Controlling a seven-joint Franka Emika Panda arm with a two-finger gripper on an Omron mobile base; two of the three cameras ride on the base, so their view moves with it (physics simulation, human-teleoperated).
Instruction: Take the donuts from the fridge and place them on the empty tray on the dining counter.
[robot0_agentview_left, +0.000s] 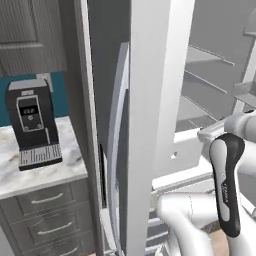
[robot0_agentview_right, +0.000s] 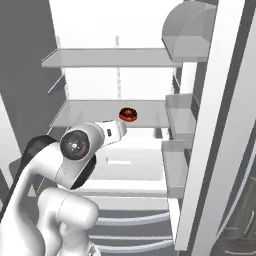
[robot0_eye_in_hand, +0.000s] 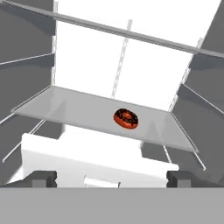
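The arm (robot0_agentview_right: 75, 150) rises bent at the elbow, its forearm levelled toward the open fridge (robot0_agentview_right: 115, 57) with the wrist pointing at the middle shelf (robot0_agentview_right: 90, 112). In the hand view the gripper (robot0_eye_in_hand: 111, 178) faces straight into the white interior, its 2 dark fingertips (robot0_eye_in_hand: 43, 178) standing wide apart with nothing between them, short of the shelf's front edge.

1 donut (robot0_eye_in_hand: 126, 118), red-orange with dark icing, lies flat on that middle shelf, right of its centre and well back from the front edge. In the right base view the same donut sits just beyond the wrist, above the white drawer (robot0_agentview_right: 130, 167).

The left base view instead takes in the fridge's open door edge (robot0_agentview_left: 150, 100) and, left of it, a black coffee machine (robot0_agentview_left: 31, 122) on a marble bench (robot0_agentview_left: 45, 172) over grey drawers (robot0_agentview_left: 47, 215). That door edge hides most of the fridge interior there, and the arm is cut off at the frame's lower right.
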